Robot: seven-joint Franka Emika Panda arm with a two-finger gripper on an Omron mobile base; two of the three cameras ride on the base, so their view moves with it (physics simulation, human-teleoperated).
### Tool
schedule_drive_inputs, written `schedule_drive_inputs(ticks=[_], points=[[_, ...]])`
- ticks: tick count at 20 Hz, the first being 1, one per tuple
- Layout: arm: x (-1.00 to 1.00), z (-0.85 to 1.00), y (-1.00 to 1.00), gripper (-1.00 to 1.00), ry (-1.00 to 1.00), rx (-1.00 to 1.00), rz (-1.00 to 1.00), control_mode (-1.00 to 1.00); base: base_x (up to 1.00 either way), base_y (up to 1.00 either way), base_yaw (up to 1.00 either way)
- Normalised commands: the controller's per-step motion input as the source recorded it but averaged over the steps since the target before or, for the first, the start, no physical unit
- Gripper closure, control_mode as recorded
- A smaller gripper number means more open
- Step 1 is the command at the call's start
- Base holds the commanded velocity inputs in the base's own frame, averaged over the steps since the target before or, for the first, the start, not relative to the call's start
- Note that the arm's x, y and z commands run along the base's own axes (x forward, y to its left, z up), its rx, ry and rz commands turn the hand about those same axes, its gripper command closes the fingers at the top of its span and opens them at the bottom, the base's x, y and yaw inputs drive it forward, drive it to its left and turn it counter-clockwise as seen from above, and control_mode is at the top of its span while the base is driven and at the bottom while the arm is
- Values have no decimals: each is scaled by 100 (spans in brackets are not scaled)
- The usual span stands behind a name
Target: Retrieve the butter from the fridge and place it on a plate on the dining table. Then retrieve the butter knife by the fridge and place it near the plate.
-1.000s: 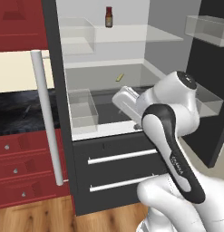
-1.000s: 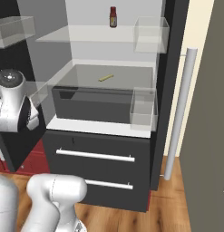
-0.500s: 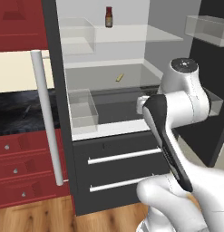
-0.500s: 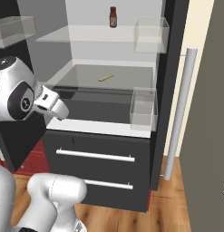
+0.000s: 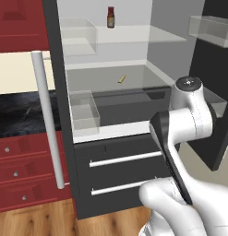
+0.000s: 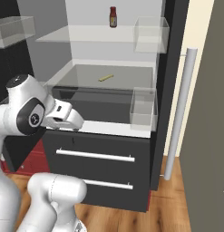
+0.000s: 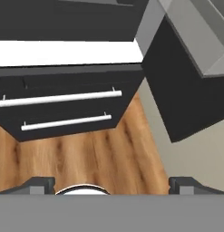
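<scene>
Fridge (image 5: pixel 134 152): doors stood open.
Butter (image 5: pixel 122 79): lay on the middle glass shelf.
Claw (image 7: pixel 111 183): spread wide, empty, pointed at the wooden floor.

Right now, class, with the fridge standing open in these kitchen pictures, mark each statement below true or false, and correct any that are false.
1. The butter lies on a shelf inside the open fridge. True.
2. The gripper is shut on the butter. False: its fingers stand wide apart with nothing between them, pointing down at the wood floor.
3. A small dark red bottle stands on the shelf above the butter. True.
4. Both fridge drawers are pulled out. False: both sit closed, their white bar handles flush in front.
5. The butter sits inside a clear door bin. False: it lies bare on the glass shelf, apart from the bins.
</scene>
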Motion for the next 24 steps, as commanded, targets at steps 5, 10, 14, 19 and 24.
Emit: schedule_drive_inputs(ticks=[5, 10, 14, 19, 24], points=[[0, -2, 0, -100, 0, 4, 13, -100, 0, 0, 0], [-1, 0, 8, -100, 0, 6, 2, -100, 0, 0, 0], [0, 0, 8, -100, 4, 5, -5, -100, 0, 0, 0], [-17, 0, 8, -100, 4, 5, -7, -100, 0, 0, 0], [-21, -7, 16, -100, 7, 14, -1, -100, 0, 0, 0]])
